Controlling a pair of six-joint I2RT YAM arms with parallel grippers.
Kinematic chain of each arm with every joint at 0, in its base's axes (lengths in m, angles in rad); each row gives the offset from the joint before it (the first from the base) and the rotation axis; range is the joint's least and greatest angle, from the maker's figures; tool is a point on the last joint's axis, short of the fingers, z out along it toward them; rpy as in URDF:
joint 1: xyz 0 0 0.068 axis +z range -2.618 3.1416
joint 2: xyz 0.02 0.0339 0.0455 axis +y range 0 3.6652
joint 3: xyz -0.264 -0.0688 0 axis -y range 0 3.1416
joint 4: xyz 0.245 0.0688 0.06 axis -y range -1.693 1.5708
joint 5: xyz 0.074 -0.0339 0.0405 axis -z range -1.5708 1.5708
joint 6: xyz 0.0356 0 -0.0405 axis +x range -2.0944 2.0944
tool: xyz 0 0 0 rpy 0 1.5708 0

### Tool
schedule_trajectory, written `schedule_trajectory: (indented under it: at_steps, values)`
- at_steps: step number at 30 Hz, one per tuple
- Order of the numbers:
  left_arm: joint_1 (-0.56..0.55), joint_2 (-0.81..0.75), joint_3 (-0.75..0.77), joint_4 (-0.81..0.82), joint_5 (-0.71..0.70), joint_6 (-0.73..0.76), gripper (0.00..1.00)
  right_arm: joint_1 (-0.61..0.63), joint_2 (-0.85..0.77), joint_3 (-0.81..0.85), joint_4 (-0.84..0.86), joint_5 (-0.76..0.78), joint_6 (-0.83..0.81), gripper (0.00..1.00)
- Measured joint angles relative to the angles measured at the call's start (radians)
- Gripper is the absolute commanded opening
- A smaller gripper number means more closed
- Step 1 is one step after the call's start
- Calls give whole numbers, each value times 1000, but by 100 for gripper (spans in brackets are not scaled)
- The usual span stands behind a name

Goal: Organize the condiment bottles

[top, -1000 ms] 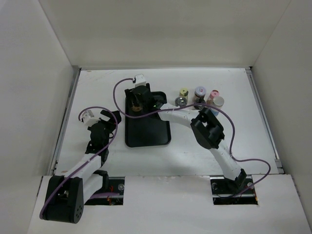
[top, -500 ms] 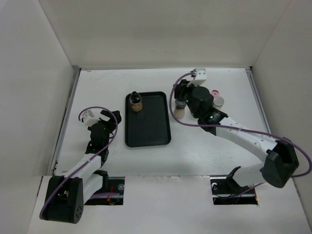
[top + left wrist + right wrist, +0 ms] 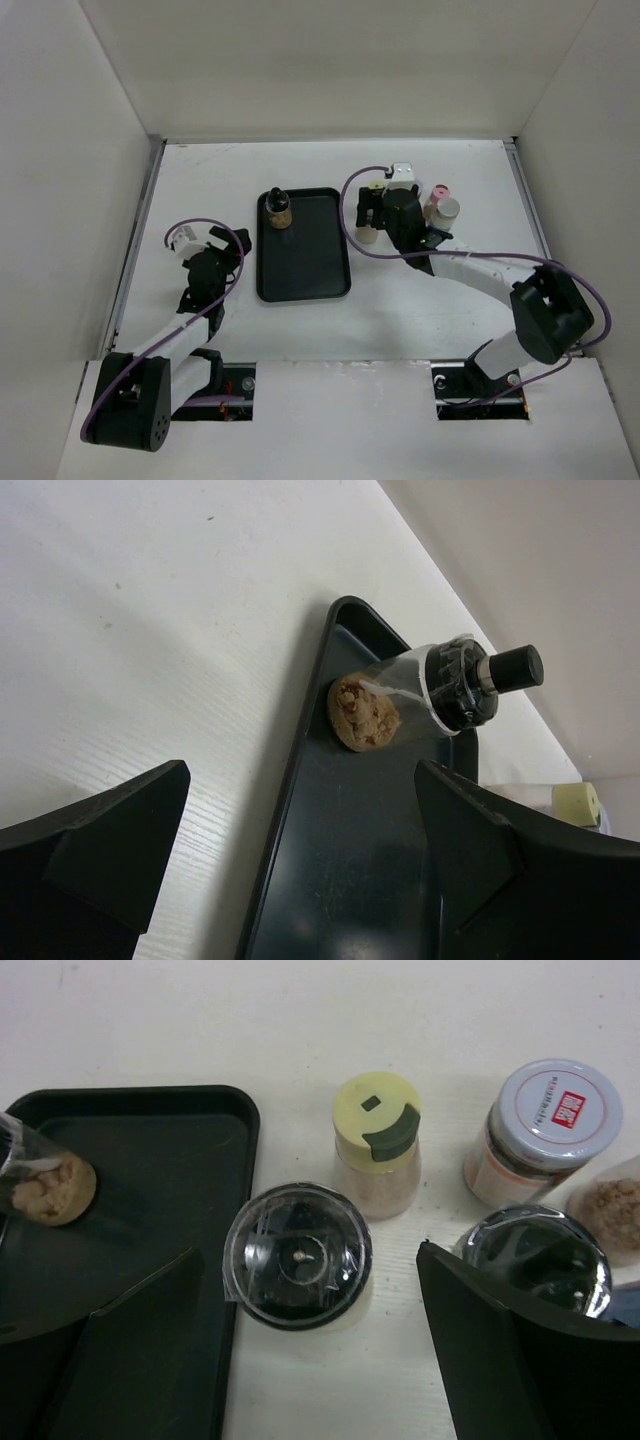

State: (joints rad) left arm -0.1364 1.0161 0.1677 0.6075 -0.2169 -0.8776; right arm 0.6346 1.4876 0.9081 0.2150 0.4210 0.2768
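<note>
Red-labelled white-capped jar (image 3: pixel 553 1120), print illegible

Right end effector (image 3: pixel 308 1260) spread, left end effector (image 3: pixel 300 780) spread

Spice jars, one on the tray.
Black-capped jar (image 3: pixel 281 210) stood upright in the tray's (image 3: pixel 312 272) far-left corner; yellow-capped jar (image 3: pixel 377 1145), clear-lidded jar (image 3: pixel 297 1253) and white-lidded jar (image 3: pixel 545 1125) stood grouped beside it, possibly touching.

Bright, even light, soft shadows throughout (wrist views blur slightly at near edges).
</note>
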Motion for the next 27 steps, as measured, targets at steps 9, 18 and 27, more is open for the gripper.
schedule_trajectory:
  at_steps: [9, 18, 27]
  values:
    - [-8, 7, 0, 3, 0, 0, 100, 1, 158, 85, 10, -12, -12, 84]
    - [-9, 8, 0, 3, -1, 0, 100, 5, 167, 97, 5, -5, -22, 55]
    - [-9, 22, 0, 11, 0, 0, 100, 98, 142, 222, -3, 7, -57, 55]
